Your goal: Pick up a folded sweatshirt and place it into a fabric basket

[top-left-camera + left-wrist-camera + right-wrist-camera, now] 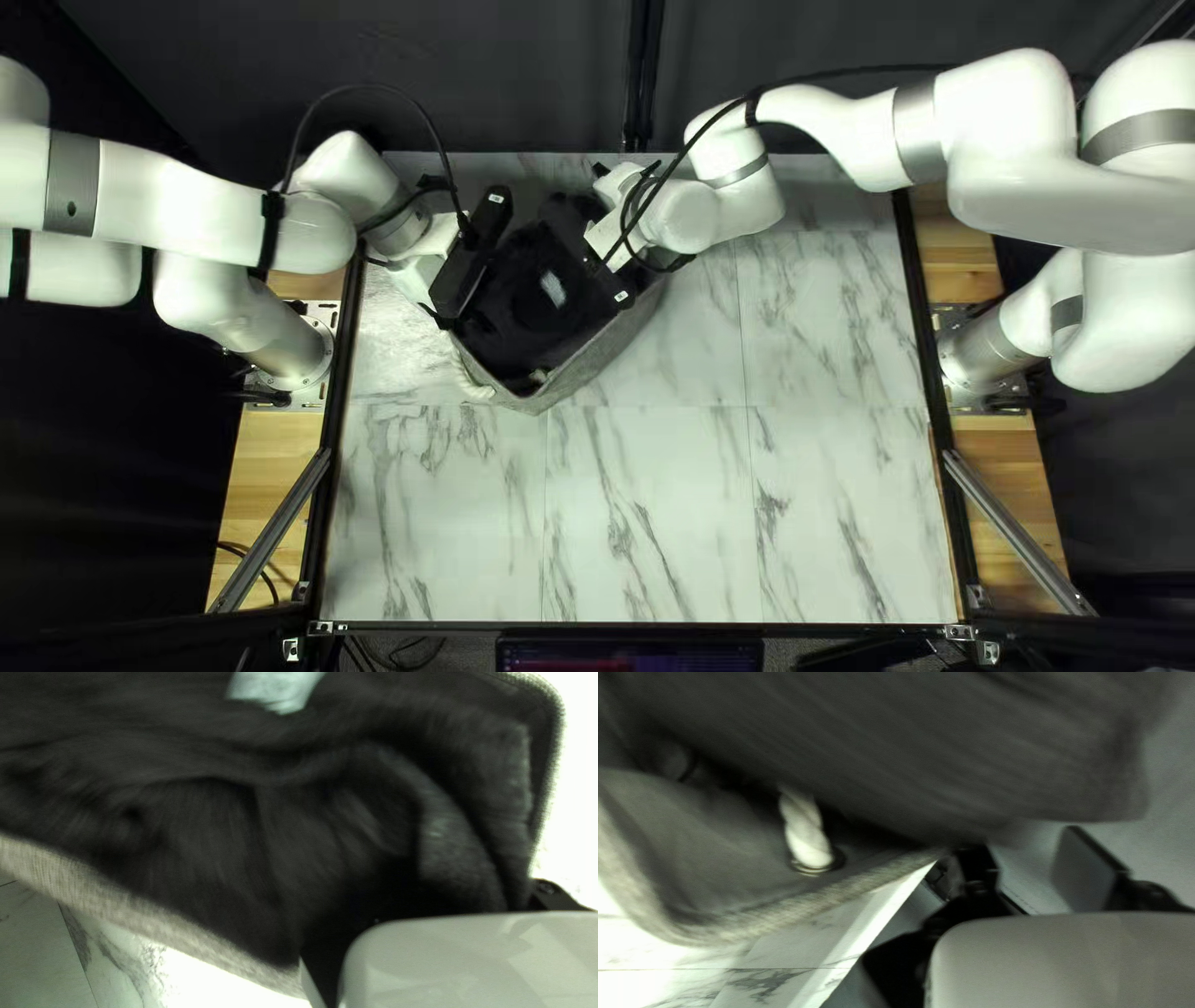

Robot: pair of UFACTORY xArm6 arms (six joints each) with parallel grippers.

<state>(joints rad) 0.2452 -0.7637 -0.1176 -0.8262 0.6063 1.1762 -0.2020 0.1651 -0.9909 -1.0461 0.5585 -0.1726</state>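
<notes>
In the top left view my left gripper (427, 253) and right gripper (613, 234) are over opposite sides of the grey fabric basket (595, 359), with the dark sweatshirt (513, 326) inside it. In the left wrist view, folds of the sweatshirt (187, 827) lie within the basket's rim (156, 924). The left gripper (430, 890) has its black links wide apart; its fingertips are hidden by dark cloth. In the right wrist view the right gripper (1033, 866) is open at the basket's rim (741, 921), nothing between its fingers, with the sweatshirt (909, 753) just ahead.
A rope handle (805, 834) is fixed to the basket wall in the right wrist view. The marble-patterned table (647, 510) extends from the basket toward the near edge. Both arms reach in from the sides, with a dark curtain (498, 62) behind.
</notes>
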